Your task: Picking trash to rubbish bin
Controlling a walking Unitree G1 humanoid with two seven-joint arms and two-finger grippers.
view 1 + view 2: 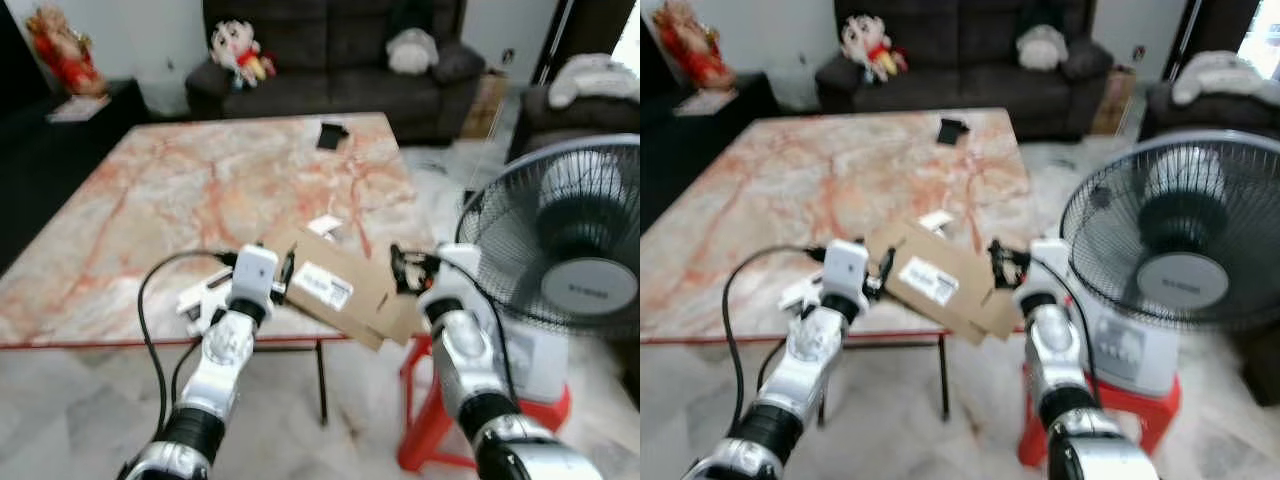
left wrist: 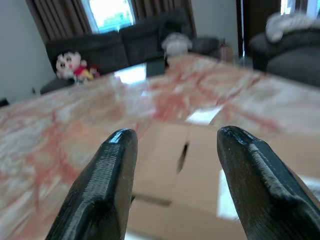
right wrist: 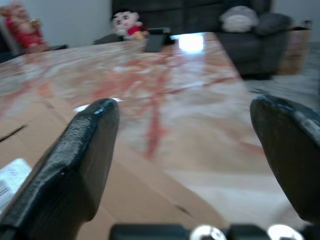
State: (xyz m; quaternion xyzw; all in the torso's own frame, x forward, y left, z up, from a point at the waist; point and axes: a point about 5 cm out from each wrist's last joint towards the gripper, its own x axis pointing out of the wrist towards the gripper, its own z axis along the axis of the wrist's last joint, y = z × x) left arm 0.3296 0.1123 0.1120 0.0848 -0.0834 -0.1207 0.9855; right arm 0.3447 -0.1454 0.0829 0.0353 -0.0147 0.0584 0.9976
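- Cardboard is the trash in hand: a flattened brown cardboard box (image 1: 335,290) with a white printed label (image 1: 322,287) is lying at the near edge of the marble counter (image 1: 150,190), one end hanging past the edge toward the robot.
- Flanking it, the left hand (image 1: 286,283) is sitting at the box's left end and the right hand (image 1: 398,268) at its right end, both level with the counter edge.
- Seen from the left wrist, the left hand's fingers (image 2: 107,165) are standing moderately apart with the cardboard lying between and beyond them; they are gripping nothing yet.
- Seen from the right wrist, the right hand's fingers (image 3: 82,145) are spread wide, the box passing under and between them, again with no grip closed.
- Small white scraps (image 1: 325,224) are lying just beyond the box, more white paper (image 1: 195,298) is sitting near the left arm, and a dark object (image 1: 331,134) is resting far across the counter.
- A standing fan (image 1: 570,250) on a red stool (image 1: 430,420) is close to the right arm.
- Judging by this, the task is looking early: the box is not lifted, other litter is waiting, and a rubbish bin is yet to be reached.
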